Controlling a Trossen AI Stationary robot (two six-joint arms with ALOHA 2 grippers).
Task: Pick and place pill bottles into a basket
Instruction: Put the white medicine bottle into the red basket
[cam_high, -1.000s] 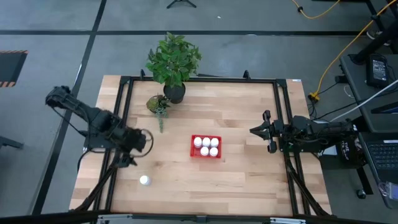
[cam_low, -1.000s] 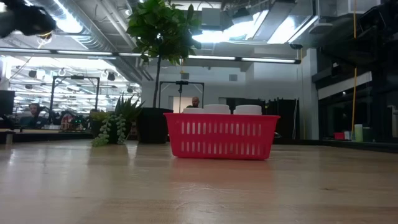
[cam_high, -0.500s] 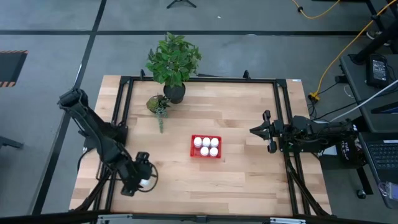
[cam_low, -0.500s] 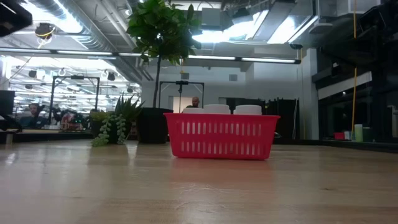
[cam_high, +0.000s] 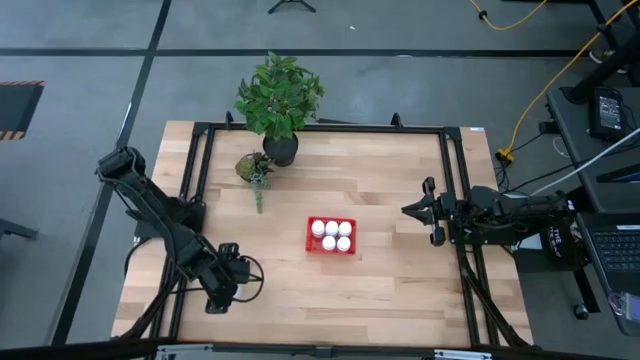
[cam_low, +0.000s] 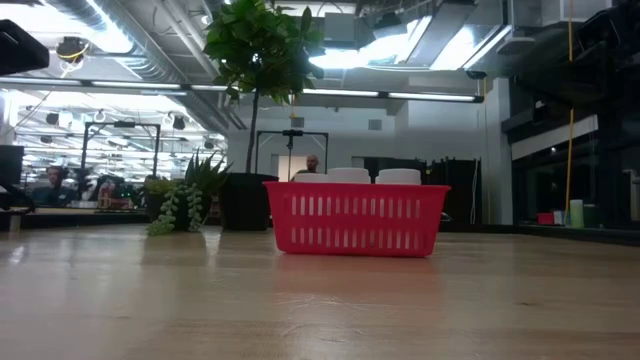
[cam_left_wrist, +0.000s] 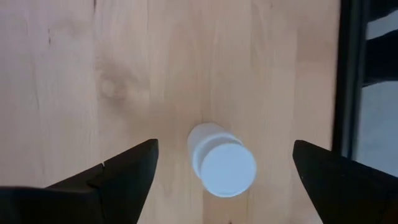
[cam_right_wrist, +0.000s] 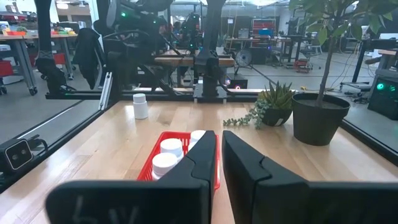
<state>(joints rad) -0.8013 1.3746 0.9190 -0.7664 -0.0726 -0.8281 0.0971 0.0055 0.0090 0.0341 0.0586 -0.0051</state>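
left pincer (cam_high: 240, 282) hangs over the table's near-left part, well apart from the red basket (cam_high: 332, 236) holding five bottles (cam_high: 331, 235).

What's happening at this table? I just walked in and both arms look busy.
Only the left arm is working. Its left gripper is open above the last loose pill bottle, which stands upright on the table near the front left corner, not yet gripped. Five other pill bottles already sit in the red basket at the middle of the table. The right gripper waits, shut, by the right edge, pointing toward the basket.
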